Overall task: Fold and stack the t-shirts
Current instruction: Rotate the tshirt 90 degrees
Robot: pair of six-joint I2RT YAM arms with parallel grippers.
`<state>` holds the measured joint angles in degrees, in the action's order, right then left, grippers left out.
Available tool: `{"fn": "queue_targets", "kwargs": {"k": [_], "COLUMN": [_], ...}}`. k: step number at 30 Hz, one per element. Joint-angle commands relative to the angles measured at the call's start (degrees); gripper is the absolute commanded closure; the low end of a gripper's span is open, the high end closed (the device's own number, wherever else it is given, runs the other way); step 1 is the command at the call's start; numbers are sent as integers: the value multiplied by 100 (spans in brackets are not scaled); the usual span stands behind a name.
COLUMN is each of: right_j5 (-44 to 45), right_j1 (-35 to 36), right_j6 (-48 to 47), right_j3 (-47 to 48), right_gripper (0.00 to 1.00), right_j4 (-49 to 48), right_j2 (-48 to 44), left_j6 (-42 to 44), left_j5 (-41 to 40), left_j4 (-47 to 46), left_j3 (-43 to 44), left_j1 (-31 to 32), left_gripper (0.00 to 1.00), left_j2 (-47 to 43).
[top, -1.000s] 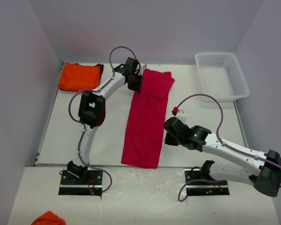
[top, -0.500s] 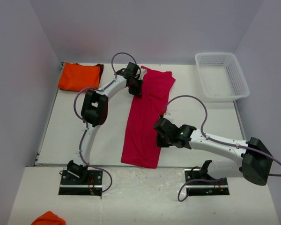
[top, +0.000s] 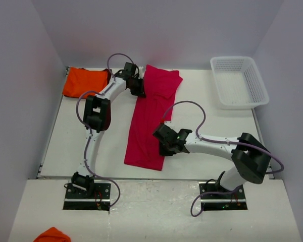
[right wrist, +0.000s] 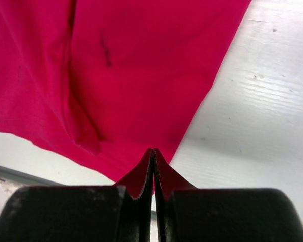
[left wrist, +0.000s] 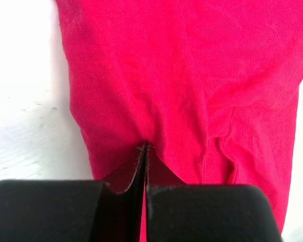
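Observation:
The crimson-pink t-shirt [top: 151,118] lies as a long folded strip down the middle of the table. My left gripper [top: 139,86] is shut on its far left edge, and the cloth [left wrist: 192,91] is pinched between the jaws. My right gripper [top: 164,143] is shut on the shirt's right edge near the front end, with the cloth [right wrist: 116,85] bunched at the fingertips. The orange t-shirt [top: 86,82] with a dark maroon edge lies folded at the far left corner.
A white lattice basket [top: 239,81] stands at the far right. A bit of orange cloth [top: 51,235] lies on the floor at the front left, off the table. The table's front edge [top: 156,177] runs just below the shirt's near end.
Both grippers have moved left with the pink shirt in them, dragging the whole strip leftward. The right arm has reached further in across the table.

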<state>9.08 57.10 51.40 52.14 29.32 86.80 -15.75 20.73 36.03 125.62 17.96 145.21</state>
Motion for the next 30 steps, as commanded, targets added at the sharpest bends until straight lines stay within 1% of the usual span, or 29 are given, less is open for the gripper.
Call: {"fn": "queue_targets", "kwargs": {"k": [1,5,8,11,12,17,18,21,22,26,30], "right_j5": [-222,-503,-583,-443,-355,208,286,629,804,1104,1280], "right_j1": [38,47,47,47,55,55,47,55,47,38,38], "right_j6": [28,63,151,414,659,1591,1897,2391,2462,2621,2227], "right_j3": [147,183,104,103,69,-370,-449,-775,-845,-724,-600], "right_gripper": [100,100,100,100,100,100,100,100,100,100,100], "right_j4": [-418,-716,-989,-762,-596,-138,-59,169,257,820,891], "right_j2": [327,898,1101,1251,1269,962,848,382,190,21,64], "left_j6": [89,98,89,81,81,28,19,-25,-34,-16,-60], "left_j5": [-236,-201,-148,-227,-254,-482,-474,-518,-509,-535,-491], "left_j4": [9,-61,-183,-263,-281,-482,-526,-659,-676,-668,-685], "left_j3": [-81,-283,-468,-705,-767,-1408,-1505,-1822,-1909,-1971,-1998], "left_j1": [-73,-73,-73,-82,-73,-90,-99,-126,-134,-134,-134], "left_gripper": [100,100,100,100,100,100,100,100,100,100,100], "left_j2": [236,245,175,44,17,-282,-326,-440,-484,-537,-572]}}
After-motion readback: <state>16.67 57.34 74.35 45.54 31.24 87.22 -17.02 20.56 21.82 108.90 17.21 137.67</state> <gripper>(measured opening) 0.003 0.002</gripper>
